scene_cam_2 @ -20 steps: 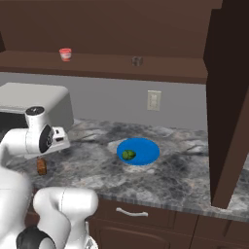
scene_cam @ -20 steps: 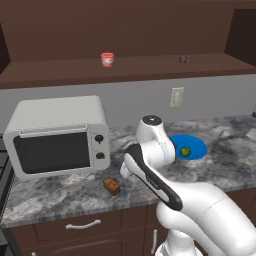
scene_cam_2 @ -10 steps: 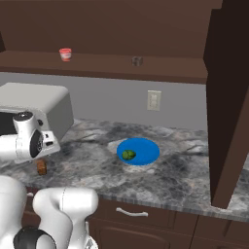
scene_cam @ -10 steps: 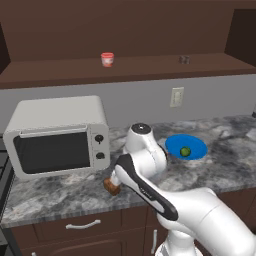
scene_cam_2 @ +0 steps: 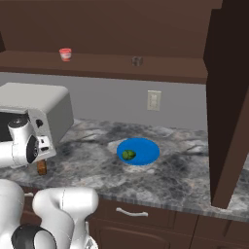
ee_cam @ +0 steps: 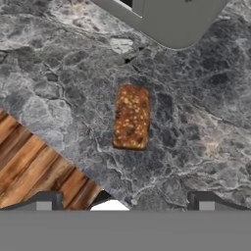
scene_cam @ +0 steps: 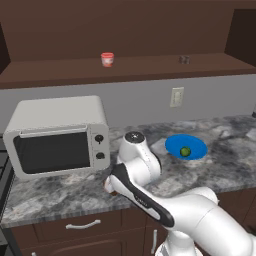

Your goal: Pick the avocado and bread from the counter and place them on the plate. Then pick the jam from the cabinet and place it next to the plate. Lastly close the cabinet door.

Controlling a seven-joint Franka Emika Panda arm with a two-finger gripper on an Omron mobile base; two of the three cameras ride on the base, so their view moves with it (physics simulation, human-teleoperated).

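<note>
The bread (ee_cam: 131,116), a brown oblong loaf, lies on the marbled counter (ee_cam: 196,127) straight below my gripper (ee_cam: 125,203). The jaws are open, one fingertip on each side of the loaf and above it, nothing between them. From the right base view the bread (scene_cam_2: 42,167) sits just under my hand, in front of the microwave. The avocado (scene_cam_2: 129,154) rests on the blue plate (scene_cam_2: 146,148) at mid counter. The jam (scene_cam: 107,59) stands on the cabinet shelf (scene_cam: 150,67). The cabinet door (scene_cam_2: 228,97) stands swung open at the right.
A grey microwave (scene_cam: 57,135) stands on the counter just behind the bread. The counter's front edge and the wooden floor (ee_cam: 34,171) lie close beside the loaf. A small dark object (scene_cam_2: 136,61) sits on the shelf, and an outlet (scene_cam_2: 154,99) is on the wall.
My arm has swung left, away from the plate, and lowered over the bread. The jaws stayed open. The avocado, plate and jam have not moved.
</note>
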